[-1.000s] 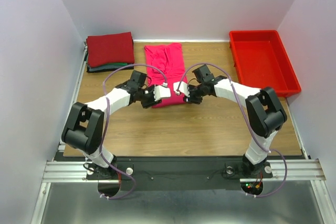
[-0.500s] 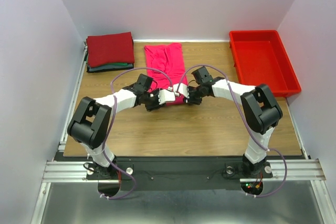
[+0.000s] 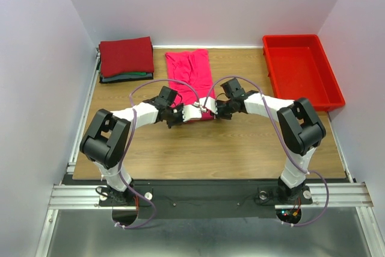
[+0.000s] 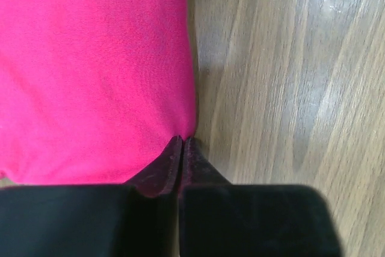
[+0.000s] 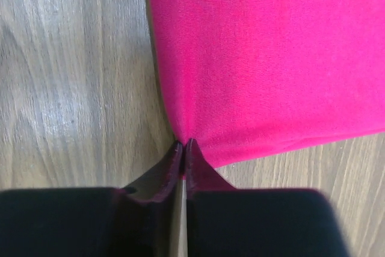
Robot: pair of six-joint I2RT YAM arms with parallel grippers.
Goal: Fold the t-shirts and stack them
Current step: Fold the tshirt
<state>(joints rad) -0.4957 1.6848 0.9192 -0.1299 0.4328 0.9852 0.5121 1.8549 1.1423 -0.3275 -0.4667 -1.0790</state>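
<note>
The pink t-shirt (image 3: 189, 73) lies as a long folded strip at the table's back middle. My left gripper (image 3: 192, 112) and right gripper (image 3: 208, 108) sit close together at its near edge, tips facing each other. In the left wrist view the gripper (image 4: 182, 142) is shut, pinching the edge of the pink cloth (image 4: 90, 70). In the right wrist view the gripper (image 5: 183, 145) is shut on the hem of the pink cloth (image 5: 271, 58). A stack of folded t-shirts, dark red on top (image 3: 126, 56) with green and dark edges beneath (image 3: 123, 78), sits at the back left.
A red plastic bin (image 3: 328, 79) stands at the back right. Bare wooden table (image 3: 198, 148) lies in front of the grippers. White walls close in the back and both sides.
Both grippers have moved down and closed on the shirt's near edge and now almost meet at its middle. The left arm moved right the most.
</note>
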